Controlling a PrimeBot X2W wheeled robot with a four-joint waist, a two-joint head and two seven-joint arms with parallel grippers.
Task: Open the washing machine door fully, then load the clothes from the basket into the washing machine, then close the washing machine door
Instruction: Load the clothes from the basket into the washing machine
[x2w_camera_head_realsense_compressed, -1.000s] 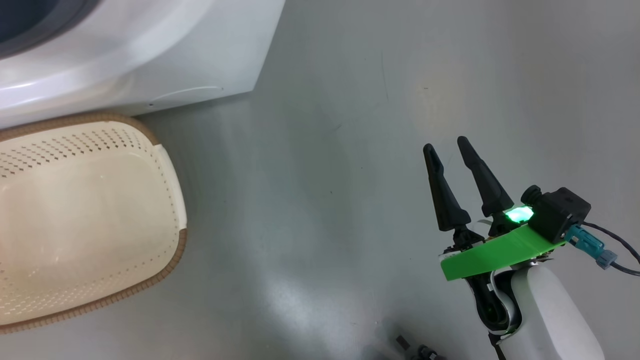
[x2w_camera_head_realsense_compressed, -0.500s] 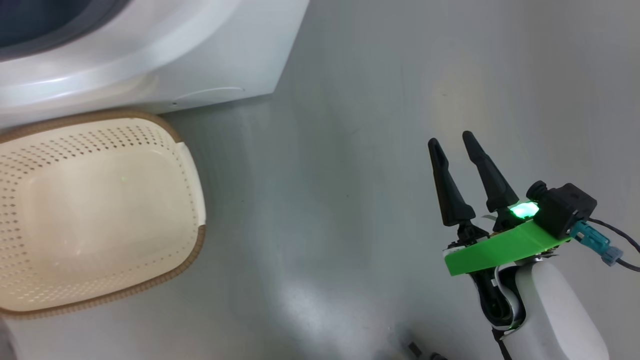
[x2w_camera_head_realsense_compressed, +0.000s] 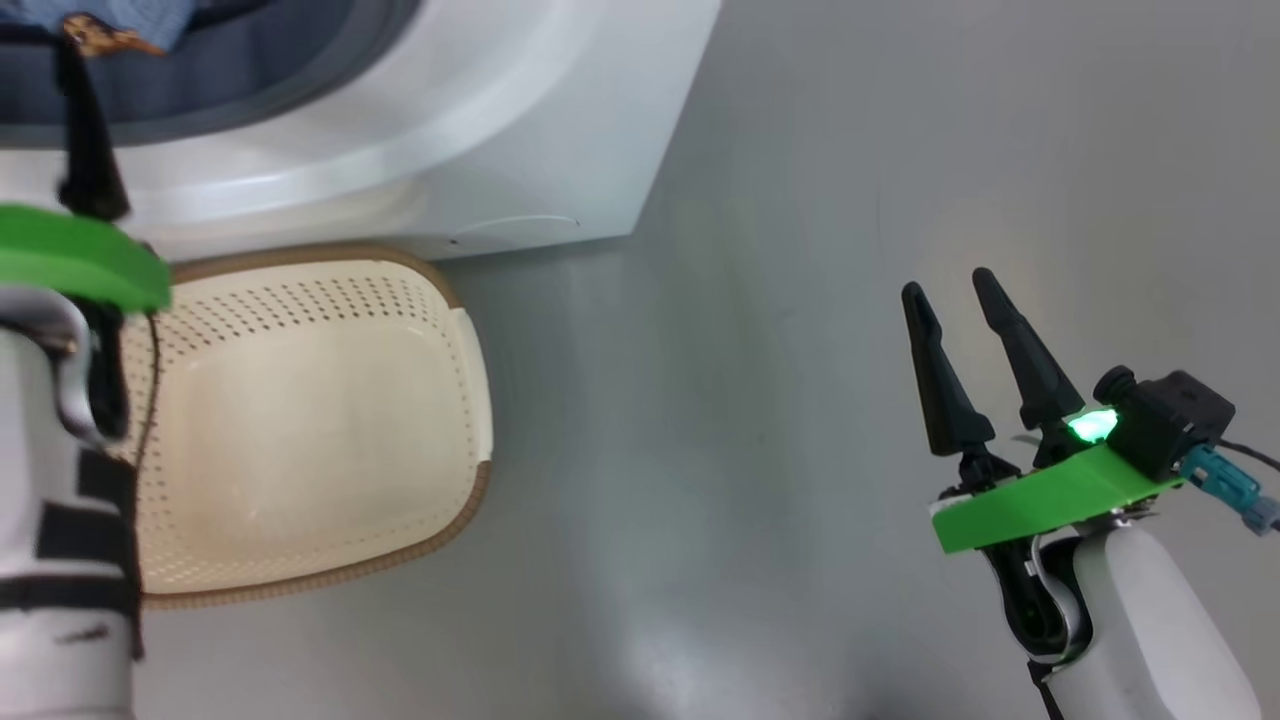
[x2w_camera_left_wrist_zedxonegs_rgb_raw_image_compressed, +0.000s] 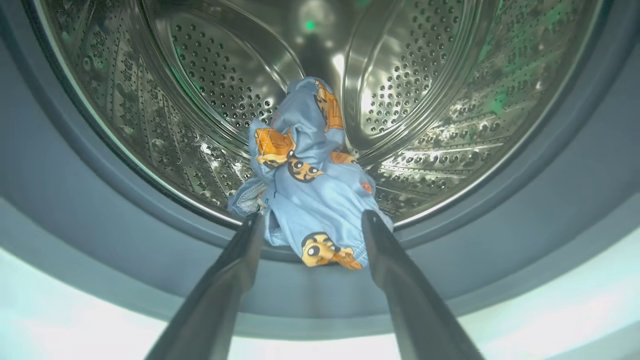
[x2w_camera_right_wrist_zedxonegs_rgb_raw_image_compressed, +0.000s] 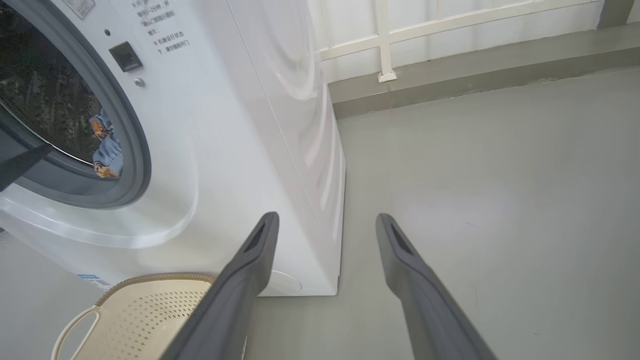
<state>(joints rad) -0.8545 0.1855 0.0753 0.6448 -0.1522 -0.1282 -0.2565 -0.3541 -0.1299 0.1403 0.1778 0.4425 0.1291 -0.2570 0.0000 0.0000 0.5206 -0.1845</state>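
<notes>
Left wrist view first: the left gripper (x2w_camera_left_wrist_zedxonegs_rgb_raw_image_compressed: 314, 216) stands released, fingers spread wide and gripping nothing, pointing straight into the mouth of the washer (x2w_camera_right_wrist_zedxonegs_rgb_raw_image_compressed: 225, 125). Just past its tips sits the clothes (x2w_camera_left_wrist_zedxonegs_rgb_raw_image_compressed: 310, 200) bundle, light blue with orange cartoon faces, heaped at the front edge of the steel drum (x2w_camera_left_wrist_zedxonegs_rgb_raw_image_compressed: 200, 75). Its lower hem drapes onto the grey-blue gasket (x2w_camera_left_wrist_zedxonegs_rgb_raw_image_compressed: 75, 200). Whether the fingers brush the fabric, I can't tell from here. Only one bundle is plain to see.

Over to the head view: the left arm comes up the left edge, one dark finger reaching to the washer's opening, a scrap of blue fabric right at its tip. Below it, the basket (x2w_camera_head_realsense_compressed: 300, 300) stands on the floor (x2w_camera_head_realsense_compressed: 750, 300), tucked against the foot of the washer, its bare cream bottom on show.

Off to the right, well apart from both washer and basket, the right gripper (x2w_camera_head_realsense_compressed: 948, 283) hangs over the floor, also released, fingers parted, nothing between them, a green light glowing at its base.

Right wrist view looks along those open fingers: the washer's front right corner is ahead, the clothes show through the round opening at the left, the basket's handle end pokes in at the bottom left, and a white railing (x2w_camera_right_wrist_zedxonegs_rgb_raw_image_compressed: 385, 40) runs along the far wall.
</notes>
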